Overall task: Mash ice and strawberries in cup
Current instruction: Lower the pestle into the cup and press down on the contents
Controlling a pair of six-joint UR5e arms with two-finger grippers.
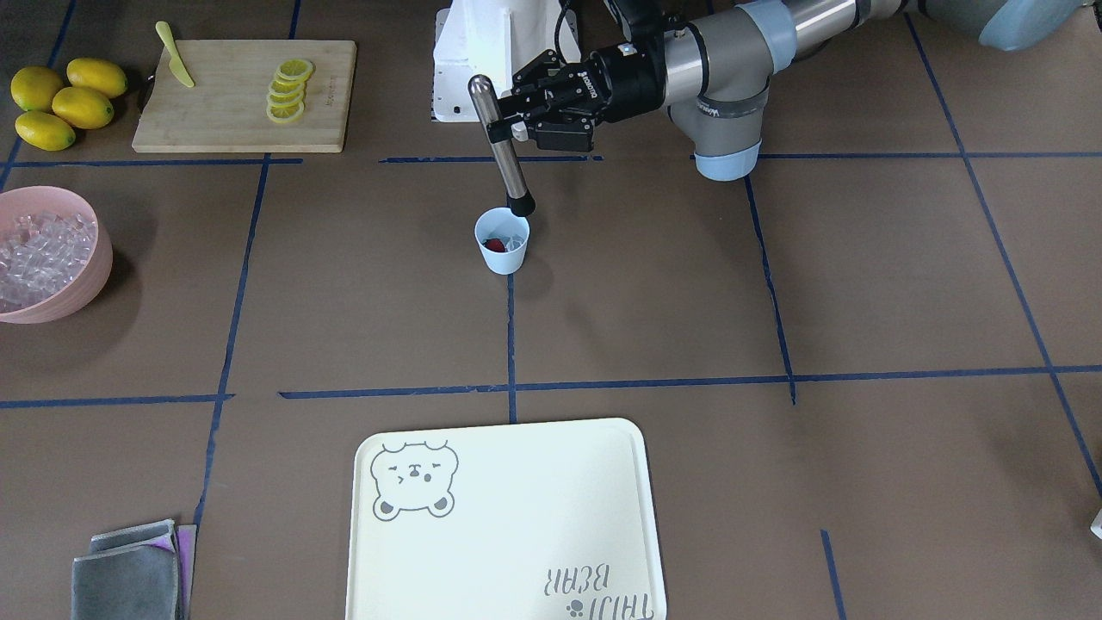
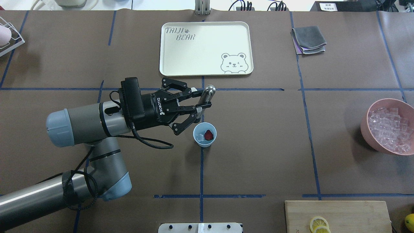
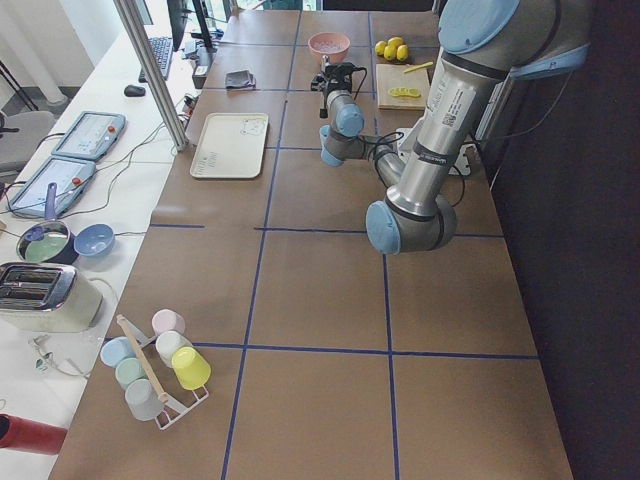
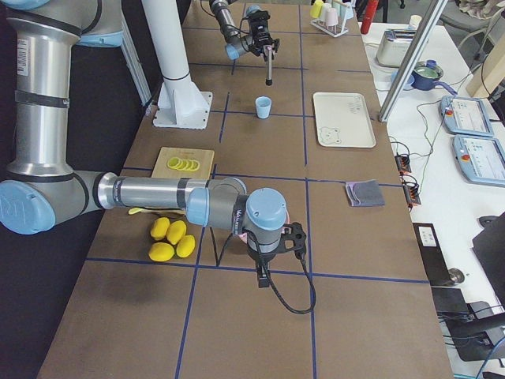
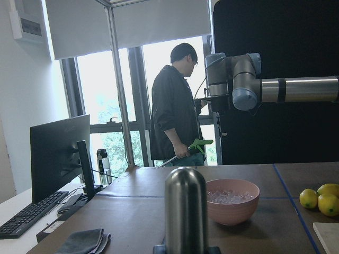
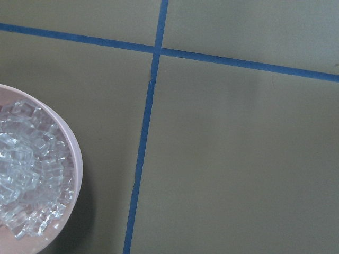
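Front view: nearest you, the tray is lying flat; beyond it the cup is standing mid-table, holding the strawberry and ice. The left gripper is clamping the muddler, tip hanging above the cup. Right-side view: the right gripper is pointing downward; its jaws are wide open.

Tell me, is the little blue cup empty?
No. The cup stands upright and holds a red strawberry and some ice. A metal masher hangs close by.
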